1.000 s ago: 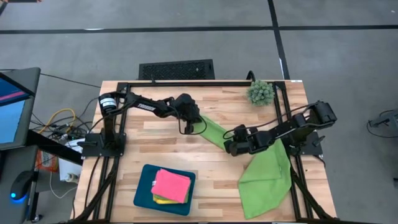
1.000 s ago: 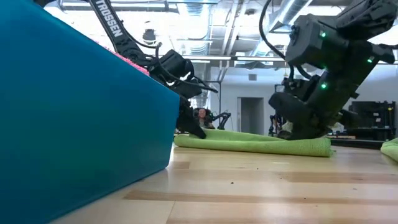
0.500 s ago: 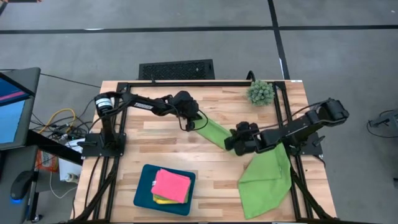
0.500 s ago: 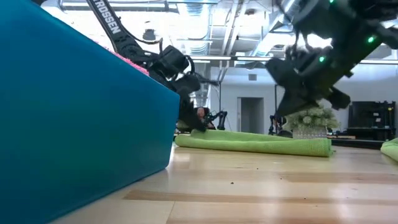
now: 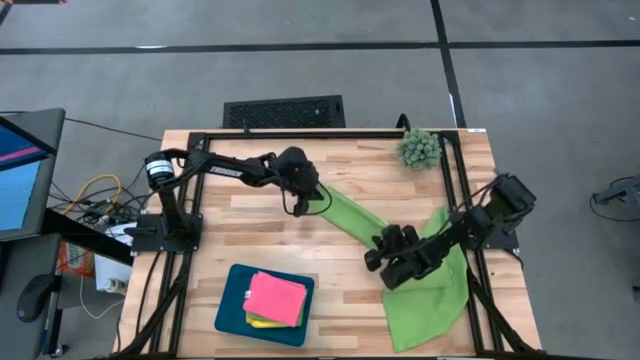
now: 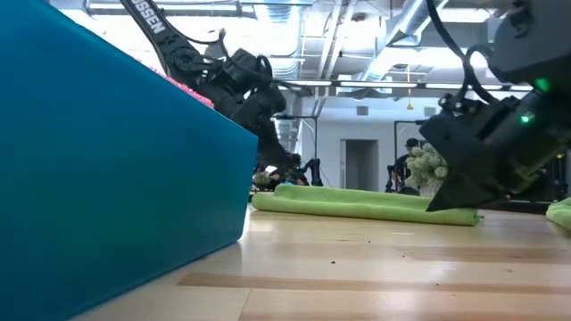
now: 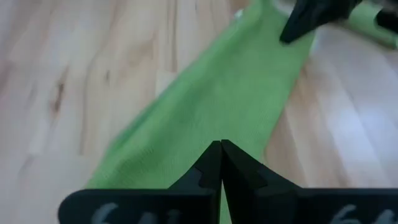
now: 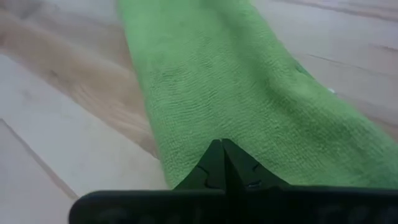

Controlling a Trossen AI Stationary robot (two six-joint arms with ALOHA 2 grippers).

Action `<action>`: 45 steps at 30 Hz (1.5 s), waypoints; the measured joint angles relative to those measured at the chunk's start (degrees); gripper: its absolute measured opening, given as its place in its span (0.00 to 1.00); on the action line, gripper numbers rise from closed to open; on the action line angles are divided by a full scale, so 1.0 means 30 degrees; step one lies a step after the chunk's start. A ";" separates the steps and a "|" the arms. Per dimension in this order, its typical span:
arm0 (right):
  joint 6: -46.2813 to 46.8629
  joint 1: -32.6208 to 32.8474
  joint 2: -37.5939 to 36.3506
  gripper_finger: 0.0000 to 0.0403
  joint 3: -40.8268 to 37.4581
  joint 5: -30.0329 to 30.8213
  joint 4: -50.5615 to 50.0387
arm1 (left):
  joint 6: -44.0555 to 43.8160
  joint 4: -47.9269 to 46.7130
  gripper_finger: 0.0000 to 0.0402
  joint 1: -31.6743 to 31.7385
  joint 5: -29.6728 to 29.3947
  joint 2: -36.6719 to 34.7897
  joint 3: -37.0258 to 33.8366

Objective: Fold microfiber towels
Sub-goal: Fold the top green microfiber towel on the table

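A lime green microfiber towel stretches as a bunched strip across the table's middle. Another green towel lies flat at the near right. My left gripper is shut and empty above the strip's far-left end. My right gripper is shut and empty at the strip's right end. In the low view the strip lies along the wood between the two grippers. A hot pink towel, folded square, lies on a yellow one in the teal tray. My left gripper is over the far-left end of the green strip with its two shut fingers empty, slanting down from the table's left side. That end lies on the wood; the strip runs away from the fingers to the other gripper. My right gripper is at the green towel with its two shut fingers empty, slanting down from the table's right side. How many layers it has I cannot tell. The towel beyond the fingers lies on the wood.
A small spiky green plant stands at the far right corner. The teal tray fills the low view's left side. Black frame rails run round the table. Bare wood lies between the tray and the towel.
My right gripper has swung toward the table's near edge, staying shut and empty. The strip's right end has stayed where it was. The strip's far-left end has stayed on the table below my left gripper.
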 joint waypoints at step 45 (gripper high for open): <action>-1.1861 -0.8084 0.1602 0.02 0.0000 -0.3391 1.0298 | 0.0280 0.4426 0.00 0.0877 -0.2667 0.2972 -0.0015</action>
